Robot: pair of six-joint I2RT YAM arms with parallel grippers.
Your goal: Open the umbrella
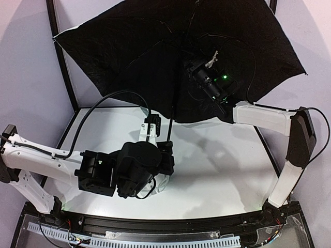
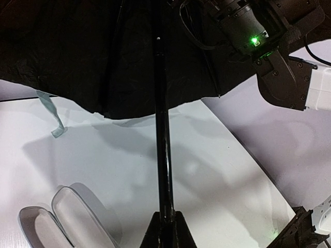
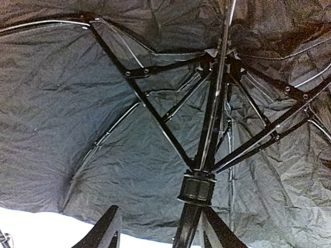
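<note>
- Robotics lab test cell: two white-and-black robot arms, left arm (image 1: 41, 157) and right arm (image 1: 264, 116), bolted to a black rail (image 1: 181, 226) at the near edge of the table.
- White tabletop (image 1: 222, 165) with an open grey-white case on it below the left end effector, bounded by black frame posts (image 1: 67, 67) and plain pale walls (image 1: 26, 77).
- Slotted cable duct (image 1: 155, 241) and loose wiring (image 1: 62, 235) along the rail.
- Green status light (image 1: 224, 77) just behind the right end effector (image 3: 161, 212).

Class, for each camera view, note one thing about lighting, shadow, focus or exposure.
Top external: the umbrella shows little detail in its black lining, and its shadow greys the table. Left wrist: soft shadows cross the table; a green light flares. Right wrist: the ribs are sharp, the table strip blown white.
</note>
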